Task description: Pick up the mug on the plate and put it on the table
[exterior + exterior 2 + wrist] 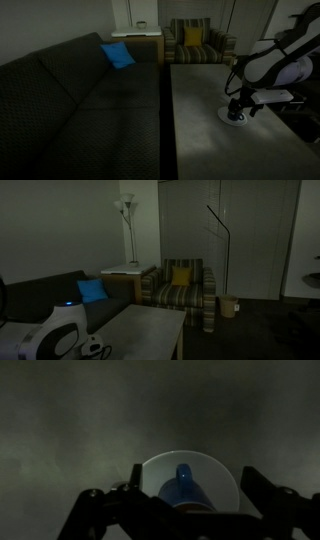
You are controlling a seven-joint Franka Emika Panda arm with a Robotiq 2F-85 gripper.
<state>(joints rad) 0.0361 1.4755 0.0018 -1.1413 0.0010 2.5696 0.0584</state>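
Note:
In the wrist view the dark blue mug stands on the white plate, its handle pointing to the top of the picture. My gripper is open, with one finger on each side of the mug and not touching it. In an exterior view the gripper hangs just above the plate on the grey table, and the mug is visible between the fingers. In an exterior view the gripper is low at the near end of the table.
A dark patterned sofa with a blue cushion runs along the table's side. A striped armchair with a yellow cushion stands past the table's far end. A floor lamp and a side table are in the corner. The room is dim.

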